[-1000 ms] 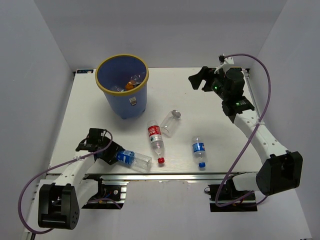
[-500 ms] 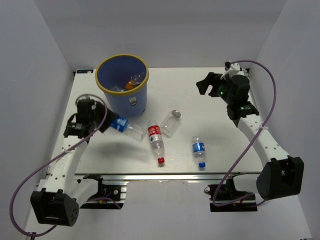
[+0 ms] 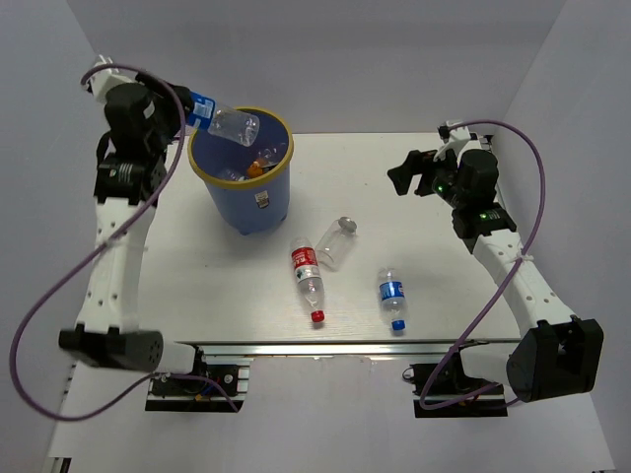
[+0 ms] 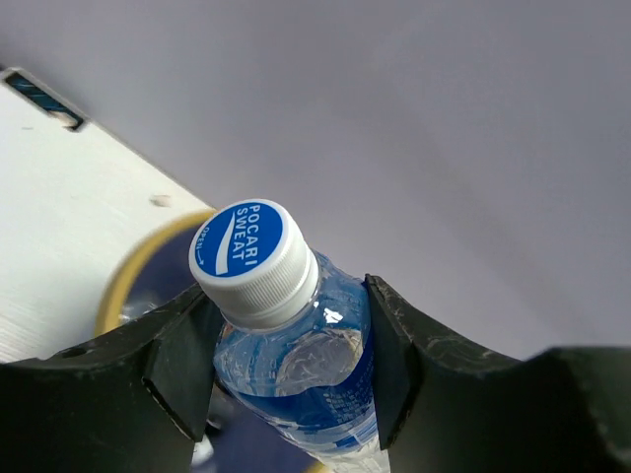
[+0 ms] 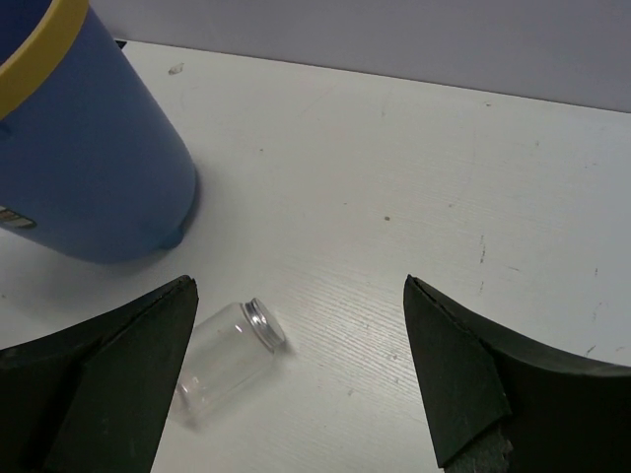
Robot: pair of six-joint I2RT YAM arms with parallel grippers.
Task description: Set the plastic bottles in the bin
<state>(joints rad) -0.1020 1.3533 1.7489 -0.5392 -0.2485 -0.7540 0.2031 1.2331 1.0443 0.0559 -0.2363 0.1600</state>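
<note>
My left gripper (image 3: 193, 108) is shut on a clear bottle with a blue label (image 3: 229, 122) and holds it tilted over the rim of the blue bin with a yellow rim (image 3: 258, 215). In the left wrist view the bottle (image 4: 296, 365) with its white and blue cap sits between the fingers (image 4: 389, 355). Other bottles lie inside the bin (image 3: 258, 163). On the table lie a red-label bottle (image 3: 308, 276), a blue-label bottle (image 3: 392, 297) and a clear jar (image 3: 335, 241). My right gripper (image 3: 402, 175) is open and empty above the table's far right; its view shows the jar (image 5: 225, 350).
The white table (image 3: 444, 286) is walled by grey panels on the left, back and right. The bin (image 5: 89, 168) stands at the back left. The loose bottles lie in the middle near the front edge.
My left arm has lifted the blue-label bottle from the table's front left up to over the bin's rim. My right gripper has drifted slightly to the right.
</note>
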